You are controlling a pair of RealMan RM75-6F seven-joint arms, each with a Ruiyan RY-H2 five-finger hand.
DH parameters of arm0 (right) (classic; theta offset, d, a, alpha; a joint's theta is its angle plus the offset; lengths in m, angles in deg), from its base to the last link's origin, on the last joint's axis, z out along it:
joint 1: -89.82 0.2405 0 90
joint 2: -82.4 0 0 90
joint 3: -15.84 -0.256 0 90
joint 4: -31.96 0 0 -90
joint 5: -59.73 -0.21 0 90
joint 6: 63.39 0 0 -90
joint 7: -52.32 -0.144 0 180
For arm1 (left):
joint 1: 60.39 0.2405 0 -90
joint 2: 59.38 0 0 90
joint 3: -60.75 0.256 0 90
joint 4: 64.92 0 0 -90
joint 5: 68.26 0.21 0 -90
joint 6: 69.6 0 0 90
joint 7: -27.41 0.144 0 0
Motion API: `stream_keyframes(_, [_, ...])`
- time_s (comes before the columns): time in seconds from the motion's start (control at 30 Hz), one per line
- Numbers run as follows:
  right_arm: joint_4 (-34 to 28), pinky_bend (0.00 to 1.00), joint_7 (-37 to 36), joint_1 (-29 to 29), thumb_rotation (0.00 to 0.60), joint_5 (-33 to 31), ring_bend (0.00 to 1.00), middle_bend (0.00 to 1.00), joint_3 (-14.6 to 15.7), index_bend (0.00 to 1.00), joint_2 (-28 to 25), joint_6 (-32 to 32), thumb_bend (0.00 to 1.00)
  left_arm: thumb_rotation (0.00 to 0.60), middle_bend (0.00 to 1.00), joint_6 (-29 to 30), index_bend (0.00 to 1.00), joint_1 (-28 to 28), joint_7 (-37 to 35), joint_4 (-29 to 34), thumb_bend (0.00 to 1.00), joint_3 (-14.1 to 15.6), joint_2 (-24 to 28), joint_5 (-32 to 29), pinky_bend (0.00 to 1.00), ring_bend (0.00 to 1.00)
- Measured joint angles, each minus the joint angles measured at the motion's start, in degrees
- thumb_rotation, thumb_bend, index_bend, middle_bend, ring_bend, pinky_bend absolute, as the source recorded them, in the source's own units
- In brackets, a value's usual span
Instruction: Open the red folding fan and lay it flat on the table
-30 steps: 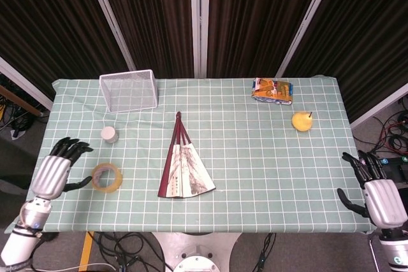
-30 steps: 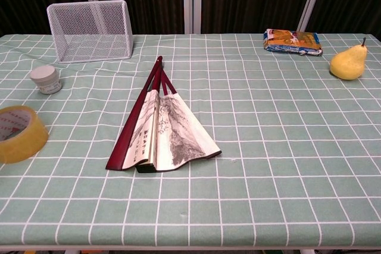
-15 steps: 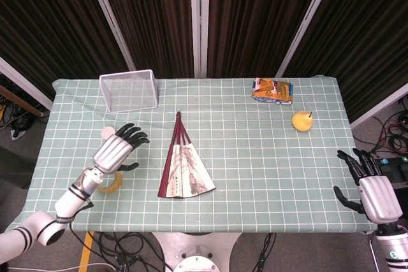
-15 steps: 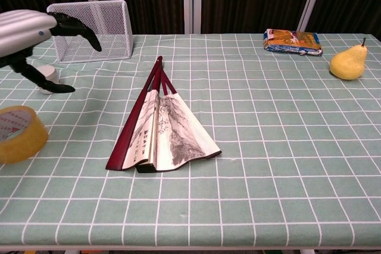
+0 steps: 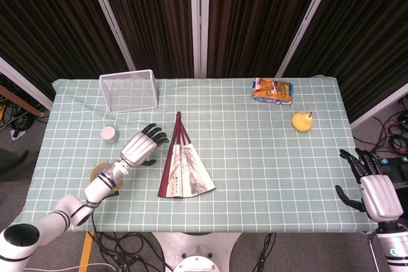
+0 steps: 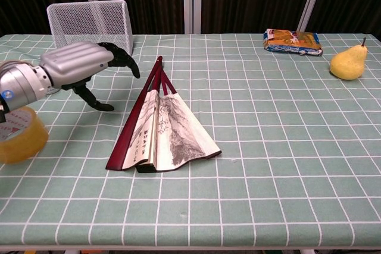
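Lying partly spread at the middle of the table (image 5: 268, 176), the red fan (image 5: 183, 164) is being left where it was, untouched. The left hand (image 5: 140, 148) is being brought closer than half a second ago, now just beside the fan's ribs, fingers apart and curved, nothing held. The right hand (image 5: 373, 189) is being kept open, empty, off the table's right edge.

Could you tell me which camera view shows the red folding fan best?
The chest view: the red folding fan is large there, its painted paper and dark ribs plain. The head view shows the whole fan from above, smaller, partly spread.
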Motion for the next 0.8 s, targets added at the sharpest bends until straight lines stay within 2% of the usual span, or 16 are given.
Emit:
stream_keyframes(0.43, [-1.75, 0.0, 1.87, 0.02, 0.6, -1.14, 0.0, 0.19, -0.26, 0.08, -0.83, -0.43, 0.27, 0.6, 0.22, -0.24, 0.29, -3.36, -5.12, -14.5, 0.15, 3.69, -8.53, 0.02, 0.13, 0.14])
stream_keyframes(0.8, [-2.21, 0.0, 2.46, -0.32, 0.6, -1.79, 0.0, 0.19, -0.35, 0.08, -1.06, -0.2, 0.27, 0.6, 0.22, 1.2, 0.28, -5.23, -11.28, -19.05, 0.13, 4.37, -13.45, -1.33, 0.13, 0.14])
